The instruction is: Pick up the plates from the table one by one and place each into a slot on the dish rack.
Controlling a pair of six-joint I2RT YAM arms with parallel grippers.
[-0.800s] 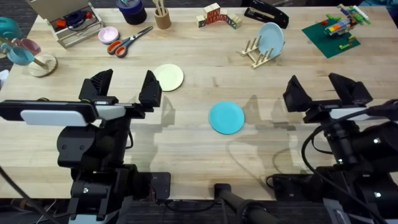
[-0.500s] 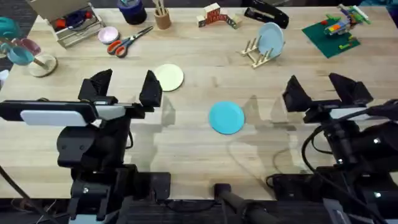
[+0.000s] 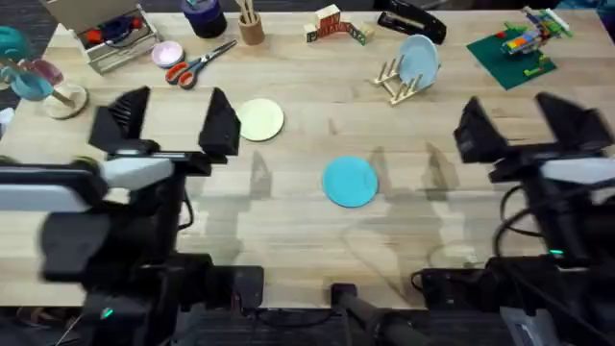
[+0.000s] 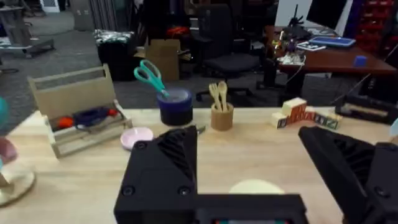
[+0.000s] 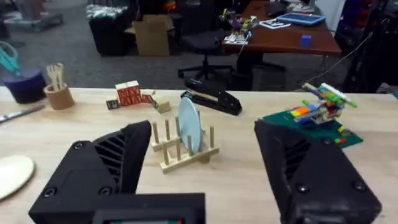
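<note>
Both plates, cream (image 3: 259, 120) and turquoise (image 3: 350, 182), lie flat on the table (image 3: 288, 221), unpicked. Your left gripper (image 3: 165, 120) and right gripper (image 3: 524, 125) hover with fingers apart, empty. You need to descend on one plate, then carry it to the dish rack (image 3: 399, 82).

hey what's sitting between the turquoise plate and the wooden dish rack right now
Nothing: the overhead view shows only bare light wooden tabletop between the round turquoise blue plastic plate and the small light-wood pegged dish rack, which holds a paler sky-blue plate.

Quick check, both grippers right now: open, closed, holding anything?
Left gripper: open, holding nothing, raised beside the cream-yellow plate.
Right gripper: open, holding nothing.
</note>
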